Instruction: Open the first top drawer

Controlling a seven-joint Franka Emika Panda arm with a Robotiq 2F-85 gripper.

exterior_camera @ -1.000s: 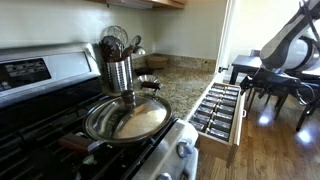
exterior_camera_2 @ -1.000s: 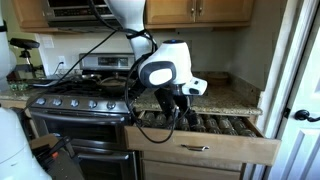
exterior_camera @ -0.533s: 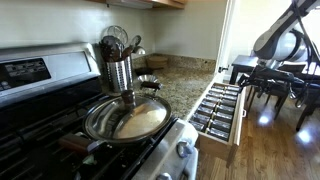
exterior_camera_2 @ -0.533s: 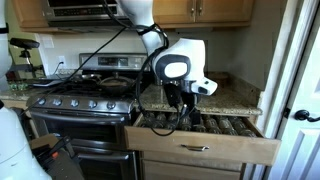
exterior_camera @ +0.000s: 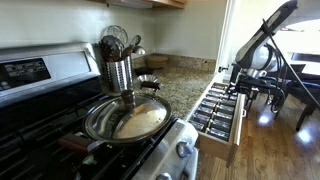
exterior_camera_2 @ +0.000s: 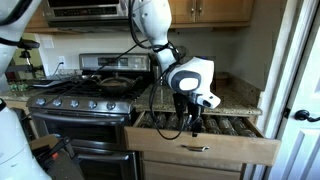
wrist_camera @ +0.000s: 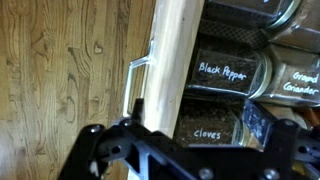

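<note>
Kitchen counter (exterior_camera_2: 238, 97): the first top drawer (exterior_camera_2: 205, 150) is seen pulled well out below it, spice jars (wrist_camera: 225, 72) exposed. The gripper (exterior_camera_2: 193, 124) is held over it, jaws spread, nothing gripped. Task judged not yet done.

Wrist view, in the first top drawer (wrist_camera: 172, 60): the upper jar (wrist_camera: 222, 70) reads "Black Pepper", the lower jar (wrist_camera: 207, 131) "cloves", and the edge jar (wrist_camera: 303, 80) "Ground Coriander".

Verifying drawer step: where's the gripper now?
In an exterior view the gripper hangs over the open top drawer, beside the stove; the wrist view puts it above the Cloves jar.
</note>
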